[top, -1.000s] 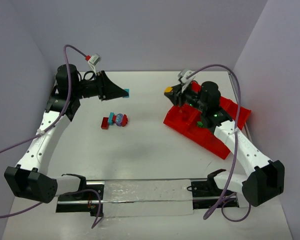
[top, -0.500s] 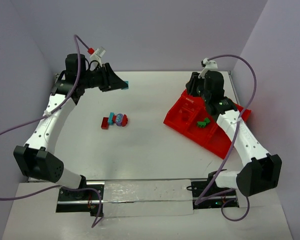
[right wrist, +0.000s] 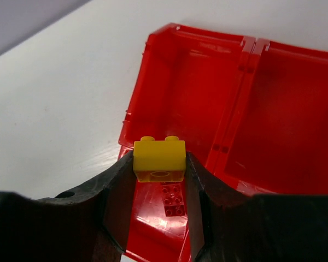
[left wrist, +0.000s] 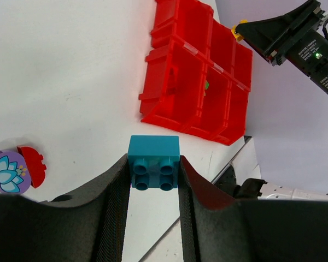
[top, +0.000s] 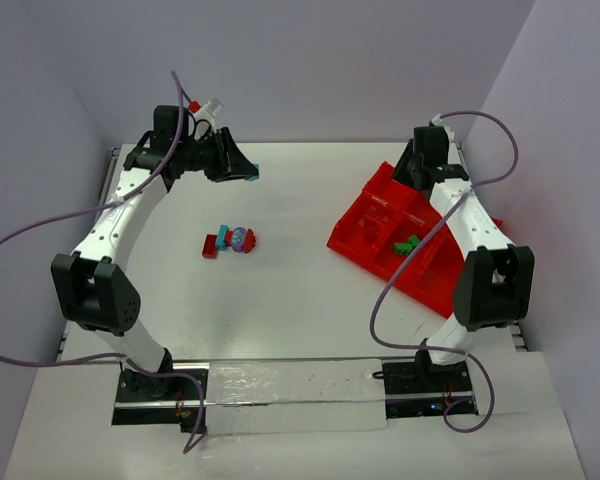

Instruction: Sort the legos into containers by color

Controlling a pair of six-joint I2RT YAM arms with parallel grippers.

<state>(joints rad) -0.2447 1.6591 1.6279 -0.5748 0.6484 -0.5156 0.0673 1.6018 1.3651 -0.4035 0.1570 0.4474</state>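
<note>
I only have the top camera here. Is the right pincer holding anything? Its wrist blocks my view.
Observer: Yes. The right pincer is shut on a yellow brick.
Operator: Anything already in the compartment in front of it?
Observer: A small red brick lies on the floor of that tray compartment, seen between the pincer's fingers.
Operator: I see a bit of teal at the left arm's tip. Is that really gripped?
Observer: Yes. The left pincer is shut on a teal brick, clamped by its two sides, with four round marks facing the wrist camera.
</note>
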